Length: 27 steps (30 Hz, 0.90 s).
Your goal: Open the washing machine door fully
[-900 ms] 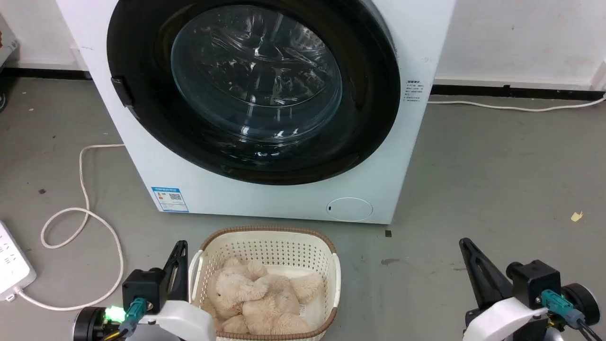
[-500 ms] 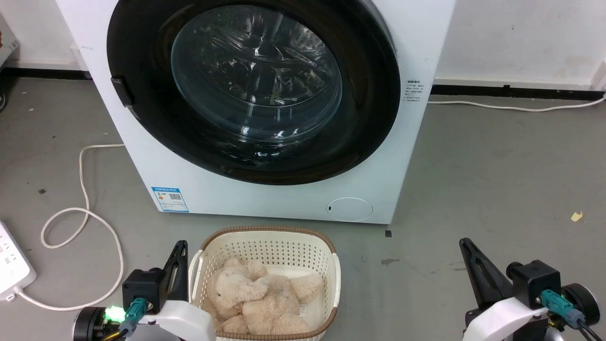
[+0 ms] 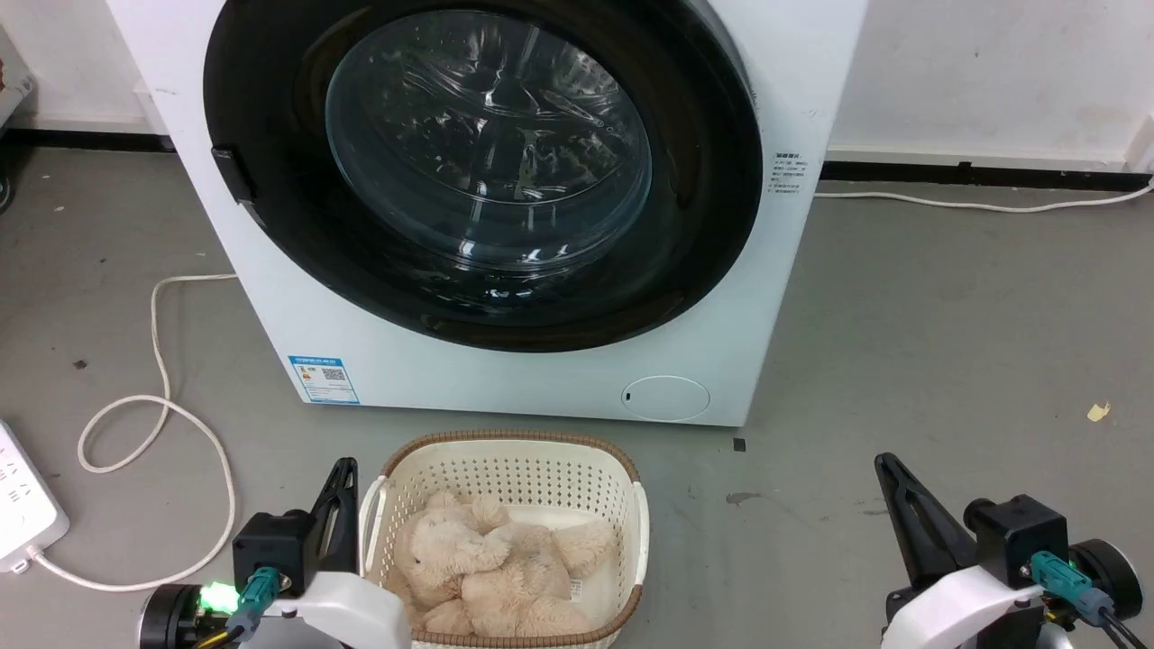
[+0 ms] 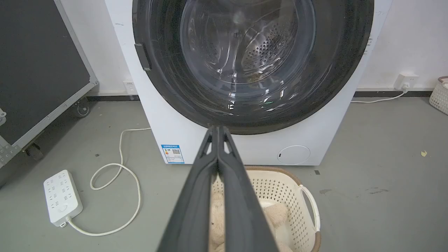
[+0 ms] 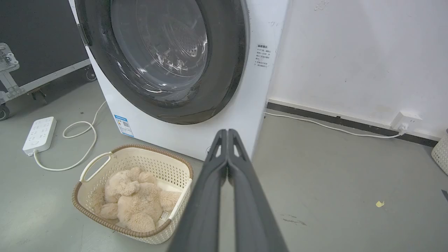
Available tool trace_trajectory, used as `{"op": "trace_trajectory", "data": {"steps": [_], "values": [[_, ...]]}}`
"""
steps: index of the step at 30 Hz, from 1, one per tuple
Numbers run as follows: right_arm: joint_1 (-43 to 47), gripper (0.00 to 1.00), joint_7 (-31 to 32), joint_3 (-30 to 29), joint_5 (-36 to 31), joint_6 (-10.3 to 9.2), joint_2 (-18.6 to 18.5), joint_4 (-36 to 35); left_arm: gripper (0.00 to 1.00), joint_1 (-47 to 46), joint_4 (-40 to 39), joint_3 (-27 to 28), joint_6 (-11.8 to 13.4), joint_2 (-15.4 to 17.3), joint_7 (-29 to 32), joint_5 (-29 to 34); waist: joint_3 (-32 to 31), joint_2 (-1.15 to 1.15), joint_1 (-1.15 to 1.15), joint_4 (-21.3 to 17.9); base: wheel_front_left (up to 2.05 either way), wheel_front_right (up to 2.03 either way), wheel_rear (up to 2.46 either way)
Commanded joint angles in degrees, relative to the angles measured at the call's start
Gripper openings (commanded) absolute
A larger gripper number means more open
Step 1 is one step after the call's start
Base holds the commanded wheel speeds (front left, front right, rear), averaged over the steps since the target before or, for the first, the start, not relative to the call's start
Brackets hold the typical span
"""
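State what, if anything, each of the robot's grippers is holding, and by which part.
Nothing is held. The left gripper and the right gripper have their jaws shut on nothing.

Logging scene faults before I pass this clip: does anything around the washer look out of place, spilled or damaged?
Nothing serious. The door is shut and looks intact. A yellow scrap and a dark stain mark the floor right of the basket, and a loose cable loops on the floor at left.
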Motion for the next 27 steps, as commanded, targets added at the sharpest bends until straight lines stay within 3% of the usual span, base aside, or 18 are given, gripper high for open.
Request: {"op": "trace_trajectory", "data": {"steps": [1,4,5,27], "values": [[-0.69,0.00,0.04,-0.03,-0.28,-0.08,0.27,-0.20,0.00,-0.86,-0.24,-0.01,0.15,0.01,0.02,0.16,0.00,0.00,0.00,0.00,0.00,0.00,0.00],[-0.69,0.00,0.04,-0.03,-0.28,-0.08,0.27,-0.20,0.00,-0.86,-0.24,-0.01,0.15,0.01,0.02,0.16,0.00,0.00,0.00,0.00,0.00,0.00,0.00],[0.01,1.00,-0.01,-0.02,0.01,0.00,-0.01,0.01,1.00,0.02,0.00,-0.03,-0.01,0.00,0.00,-0.01,0.00,0.00,0.00,0.00,0.00,0.00,0.00],[-0.52,1.00,-2.04,-0.45,1.51,0.00,0.03,-0.56,1.00,-0.73,-0.23,-1.72,0.57,0.00,-2.04,-0.34,1.30,0.00,0.00,0.32,0.00,0.00,0.00]]}}
